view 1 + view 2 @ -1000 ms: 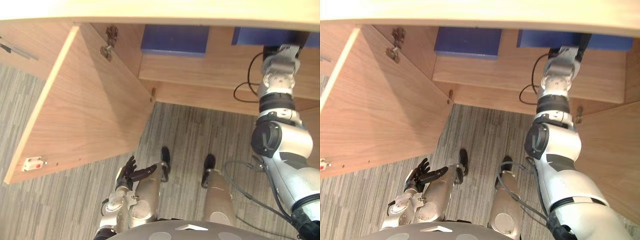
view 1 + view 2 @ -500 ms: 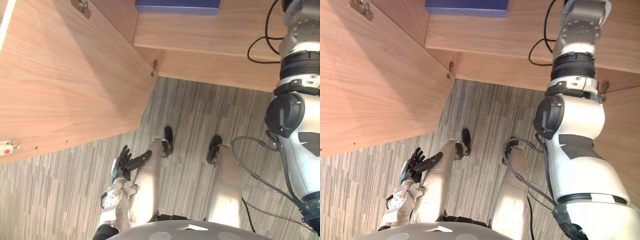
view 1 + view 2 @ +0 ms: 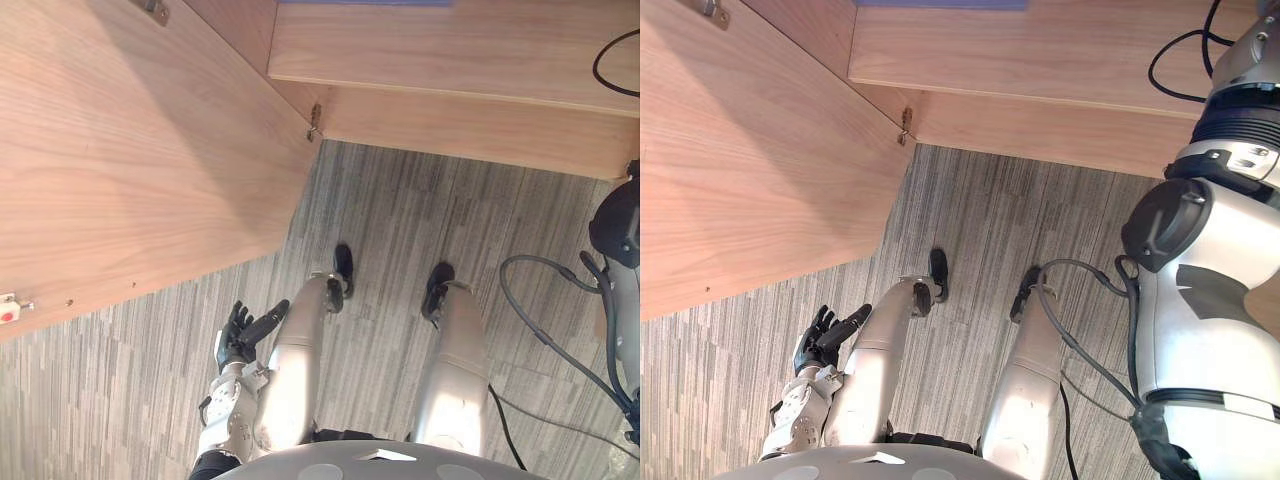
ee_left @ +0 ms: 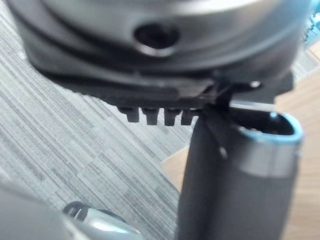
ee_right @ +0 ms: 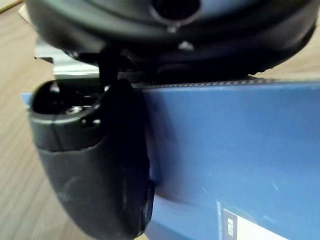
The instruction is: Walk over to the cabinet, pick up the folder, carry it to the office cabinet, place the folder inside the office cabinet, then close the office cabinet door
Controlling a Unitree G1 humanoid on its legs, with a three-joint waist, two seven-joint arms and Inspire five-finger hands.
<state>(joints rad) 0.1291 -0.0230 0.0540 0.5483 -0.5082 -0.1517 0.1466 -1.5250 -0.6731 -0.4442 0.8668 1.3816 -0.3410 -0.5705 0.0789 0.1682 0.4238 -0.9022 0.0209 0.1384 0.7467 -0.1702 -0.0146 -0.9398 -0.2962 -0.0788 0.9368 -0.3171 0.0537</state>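
The right hand (image 5: 95, 165) pinches the blue folder (image 5: 225, 160) with its thumb, up over the cabinet shelf (image 3: 430, 50). The left hand (image 3: 240, 335) hangs relaxed and empty, nearer the open door (image 3: 130, 150).

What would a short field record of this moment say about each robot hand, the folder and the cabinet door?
left robot hand: open, empty, hanging low over the carpet
right robot hand: thumb pressed onto the folder, apparently pinching it
folder: blue, in the right robot hand's grip
cabinet door: open, swung out on the robot's left
task stage: folder not yet released, cabinet door not yet closed
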